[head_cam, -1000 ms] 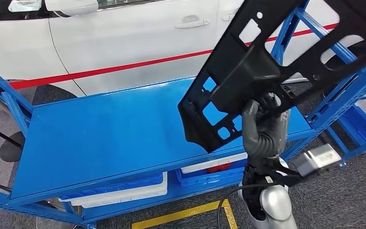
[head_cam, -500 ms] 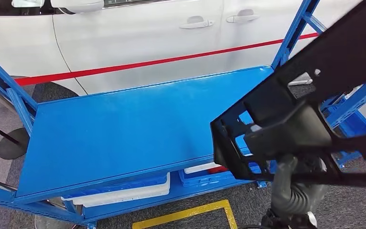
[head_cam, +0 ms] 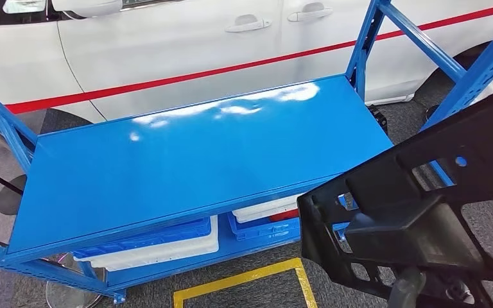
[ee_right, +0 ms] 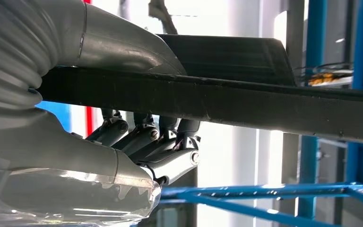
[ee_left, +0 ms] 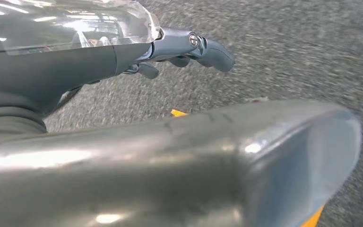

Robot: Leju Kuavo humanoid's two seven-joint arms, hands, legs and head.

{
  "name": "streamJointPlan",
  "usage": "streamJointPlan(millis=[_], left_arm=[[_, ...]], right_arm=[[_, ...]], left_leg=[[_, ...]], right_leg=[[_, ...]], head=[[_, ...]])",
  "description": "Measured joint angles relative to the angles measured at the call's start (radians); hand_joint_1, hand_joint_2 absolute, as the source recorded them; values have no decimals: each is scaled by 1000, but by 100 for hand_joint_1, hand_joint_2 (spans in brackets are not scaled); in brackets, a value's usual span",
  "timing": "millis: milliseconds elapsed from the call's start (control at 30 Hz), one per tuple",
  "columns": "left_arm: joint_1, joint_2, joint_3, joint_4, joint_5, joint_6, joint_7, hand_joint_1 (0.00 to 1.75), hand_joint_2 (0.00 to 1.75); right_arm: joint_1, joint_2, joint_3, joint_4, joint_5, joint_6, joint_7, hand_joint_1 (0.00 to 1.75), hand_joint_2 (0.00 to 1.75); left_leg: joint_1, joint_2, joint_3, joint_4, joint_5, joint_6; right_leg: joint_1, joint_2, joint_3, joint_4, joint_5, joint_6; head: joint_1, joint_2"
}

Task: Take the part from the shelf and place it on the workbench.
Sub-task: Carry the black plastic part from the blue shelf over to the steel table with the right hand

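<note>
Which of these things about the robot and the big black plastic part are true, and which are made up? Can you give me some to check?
1. The right hand grips the big black plastic part. True.
2. The black part lies flat on the blue metal shelf top. False: it is held up in the air, in front of the shelf's right end.
3. A white car with a red stripe stands behind the shelf. True.
4. The left hand holds a yellow box. False: it holds nothing and hangs over grey floor.
5. White and blue plastic bins sit on the lower level under the shelf top. True.
</note>
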Motion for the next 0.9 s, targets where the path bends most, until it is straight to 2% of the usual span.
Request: streamJointPlan(millis=[67,100,133,167,233,267,300,367,400,433,467,500,533,567,600,633,667,700,733,767,800,867,900], left_arm=[[-1,1,2,-1,0,1,4,0,0],[-1,3,3,-2,-1,1,4,0,0],[-1,4,3,-3,-3,2,4,0,0],[-1,5,4,-4,-5,2,4,0,0],[-1,3,4,-4,-11,1,4,0,0],[-1,2,4,-5,-14,0,3,0,0],[0,1,4,-5,-16,-1,3,0,0],[4,1,4,-6,-19,-5,3,0,0],[6,1,4,-7,-21,-7,3,0,0],[7,1,4,-7,-23,-8,3,0,0],[6,1,4,-7,-23,-9,3,0,0],[6,1,4,-7,-24,-10,2,0,0],[5,1,4,-7,-25,-13,0,0,0],[4,2,4,-7,-25,-18,-2,0,0],[3,2,4,-7,-26,-24,-6,0,0],[2,3,4,-8,-26,-31,-10,0,0],[1,5,4,-8,-28,-37,-14,0,0],[0,6,4,-8,-30,-44,-19,0,0],[-1,10,4,-8,-30,-50,-25,0,0],[0,13,5,-8,-24,-55,-34,0,0],[1,17,8,-9,-13,-57,-45,0,0],[5,20,21,-9,14,-56,-69,0,0],[8,20,27,-9,22,-55,-78,0,0]], right_arm=[[19,6,-6,-6,0,-1,0,175,175],[26,10,-10,-9,-3,0,0,175,175],[32,14,-14,-10,-7,4,0,175,175],[39,19,-19,-10,-12,9,0,175,175],[53,31,-31,-13,-22,20,0,175,175],[59,37,-38,-16,-25,24,0,175,175],[63,41,-44,-18,-26,27,0,175,175],[68,47,-57,-22,-24,33,-1,175,175],[69,50,-63,-22,-22,35,0,175,175],[71,52,-68,-22,-20,36,0,175,175],[73,55,-72,-22,-18,37,0,175,175],[74,57,-76,-22,-17,37,0,175,175],[75,59,-79,-22,-15,36,0,175,175],[76,61,-83,-23,-12,35,0,175,175],[76,64,-85,-24,-8,32,0,175,175],[77,67,-88,-25,-5,29,0,175,175],[79,69,-90,-27,-2,23,-1,175,175],[82,72,-93,-28,0,18,-1,175,175],[85,76,-98,-29,1,14,-1,175,175],[88,78,-103,-28,0,14,-1,175,175],[88,81,-108,-27,-2,20,-1,175,175],[82,85,-116,-20,-3,38,-1,175,175],[78,89,-121,-15,-1,45,0,175,175]], left_leg=[[-11,-28,105,-156,39,26],[-17,-40,137,-208,51,36],[-22,-46,148,-233,56,42],[-27,-42,145,-237,63,44],[-27,-23,139,-250,88,48],[-24,-11,132,-259,105,51],[-20,2,123,-268,122,53],[-17,31,98,-273,146,56],[-17,46,84,-271,155,55],[-17,62,70,-267,162,53],[-17,77,55,-262,169,50],[-16,91,41,-255,173,46],[-16,103,28,-247,176,43],[-18,114,16,-236,177,37],[-19,123,8,-225,177,32],[-20,131,5,-215,179,26],[-20,140,4,-209,181,19],[-17,150,6,-207,185,13],[-14,148,7,-204,185,4],[-10,130,2,-194,174,-4],[-6,101,-8,-167,148,-11],[-2,40,-48,-58,67,-20],[-1,27,-68,6,33,-20]], right_leg=[[6,16,-15,-1,20,3],[6,24,-19,-3,30,7],[4,31,-21,-6,39,13],[1,38,-22,-12,49,20],[-3,51,-25,-24,65,32],[-3,43,-33,-16,50,35],[-2,26,-47,11,14,38],[-8,-19,-83,126,-97,49],[-13,-32,-94,192,-135,57],[-17,-39,-93,241,-148,65],[-22,-43,-77,261,-139,72],[-25,-48,-43,248,-116,77],[-28,-61,10,200,-96,80],[-28,-86,77,129,-95,80],[-25,-108,135,59,-107,74],[-22,-125,176,4,-124,66],[-18,-132,196,-27,-139,56],[-16,-124,194,-35,-141,43],[-16,-115,188,-38,-134,33],[-16,-104,182,-39,-126,23],[-17,-93,173,-40,-118,13],[-17,-68,154,-40,-102,2],[-15,-53,145,-39,-95,0]], head=[[1,0],[0,0],[-2,0],[-4,0],[-8,0],[-8,0],[-7,0],[-5,0],[-4,0],[-3,0],[-3,0],[-3,0],[-3,0],[-3,0],[-4,0],[-5,0],[-5,0],[-5,0],[-4,0],[-3,0],[-3,0],[-3,0],[-3,0]])
